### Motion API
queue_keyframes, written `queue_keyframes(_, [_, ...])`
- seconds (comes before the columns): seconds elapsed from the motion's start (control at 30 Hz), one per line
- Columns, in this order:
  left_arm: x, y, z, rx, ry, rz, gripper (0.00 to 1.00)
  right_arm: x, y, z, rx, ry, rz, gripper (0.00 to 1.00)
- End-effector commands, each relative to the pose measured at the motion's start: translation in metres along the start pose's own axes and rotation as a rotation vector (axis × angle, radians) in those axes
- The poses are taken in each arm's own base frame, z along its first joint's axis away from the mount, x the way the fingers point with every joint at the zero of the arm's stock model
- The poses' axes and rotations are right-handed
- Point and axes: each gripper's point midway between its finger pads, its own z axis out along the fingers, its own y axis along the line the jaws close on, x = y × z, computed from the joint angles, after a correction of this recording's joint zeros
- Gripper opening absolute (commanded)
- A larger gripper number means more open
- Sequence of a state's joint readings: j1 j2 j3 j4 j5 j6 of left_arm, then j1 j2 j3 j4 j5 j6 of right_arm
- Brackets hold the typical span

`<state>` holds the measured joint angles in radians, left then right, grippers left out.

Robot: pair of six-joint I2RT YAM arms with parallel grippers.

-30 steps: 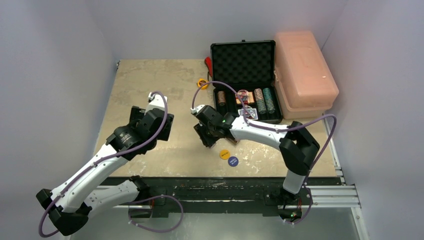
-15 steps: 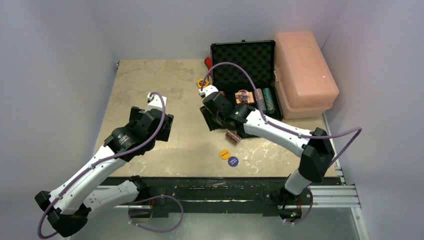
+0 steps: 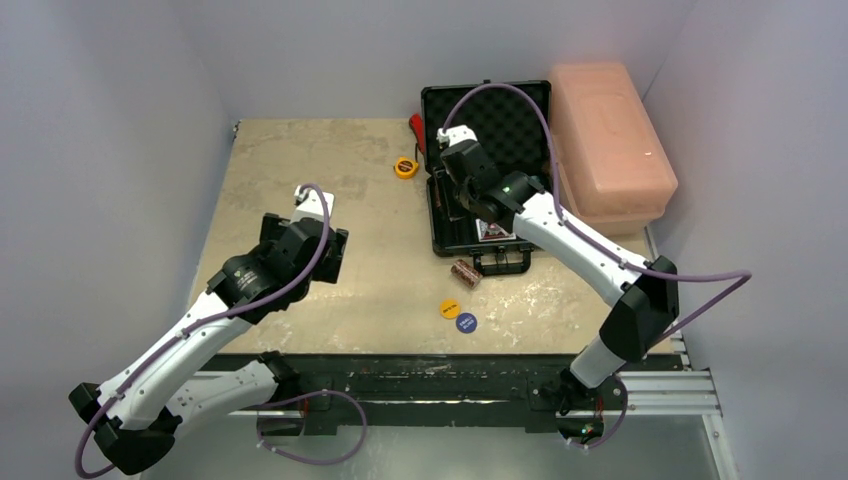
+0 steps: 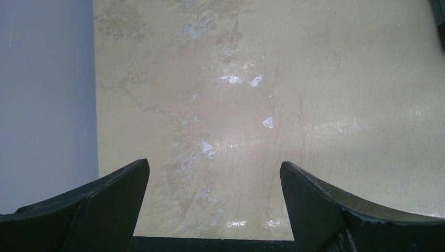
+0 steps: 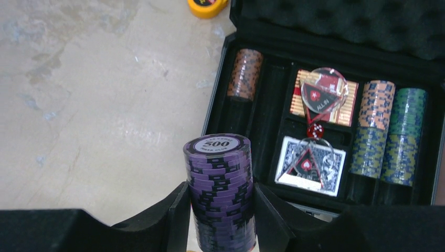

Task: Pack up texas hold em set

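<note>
Right then, nearest the arm bases, the yellow button point(image 3: 449, 308) and the blue button point(image 3: 466, 322) were seen lying flat on the table point(image 3: 300, 170), just beside each other. A little further out, a loose brown chip stack point(image 3: 465, 273) was found on its side, just in front of the handle point(image 3: 503, 262) of the case. Off to the left, the left gripper point(image 4: 212, 167) was held above bare tabletop, jaws spread wide, nothing between them. And over at the right, the right gripper point(image 5: 220, 210) was caught clamped on a purple chip stack point(image 5: 219, 168), kept upright with a "500" face shown on top, over the near left part of the briefcase point(image 5: 218, 89). Whether the stack was touching the case could not be told. The briefcase was set open at the far right of the table, its foam-lined lid raised at the back. Inside, a brown stack point(image 5: 244, 73) was seated in the leftmost slot. A blue card deck point(image 5: 291, 163) and, behind it, a red card deck point(image 5: 302, 89) were laid in the middle, each topped by a clear token, and a small red die point(image 5: 315, 130) was spotted between them. To the right, blue-orange chips point(image 5: 375, 126) and green chips point(image 5: 406, 131) were packed side by side. Beyond the case's left side the yellow tape measure point(image 3: 405, 167) was left on the table, and just beside its right side the pink plastic box point(image 3: 610, 130) was parked, lid shut
</note>
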<state>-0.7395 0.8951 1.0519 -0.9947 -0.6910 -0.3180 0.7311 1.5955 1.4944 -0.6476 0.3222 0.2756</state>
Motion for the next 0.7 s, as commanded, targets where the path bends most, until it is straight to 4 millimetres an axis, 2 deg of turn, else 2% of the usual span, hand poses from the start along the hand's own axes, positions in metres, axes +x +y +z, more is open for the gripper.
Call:
queue_keyframes(0.0, [-0.007,0.001,-0.002,0.009,-0.031,-0.019,0.95,-0.048,0.0,-0.009,-0.011,-0.113,0.068,0.0])
queue_keyframes(0.37, [-0.007,0.0,-0.003,0.024,-0.039,-0.024,0.95,-0.084,-0.016,0.007,0.005,-0.138,0.106,0.0])
queue_keyframes(0.67, [-0.008,0.001,-0.005,0.027,-0.05,-0.032,0.95,-0.114,-0.025,0.028,0.014,-0.142,0.128,0.0])
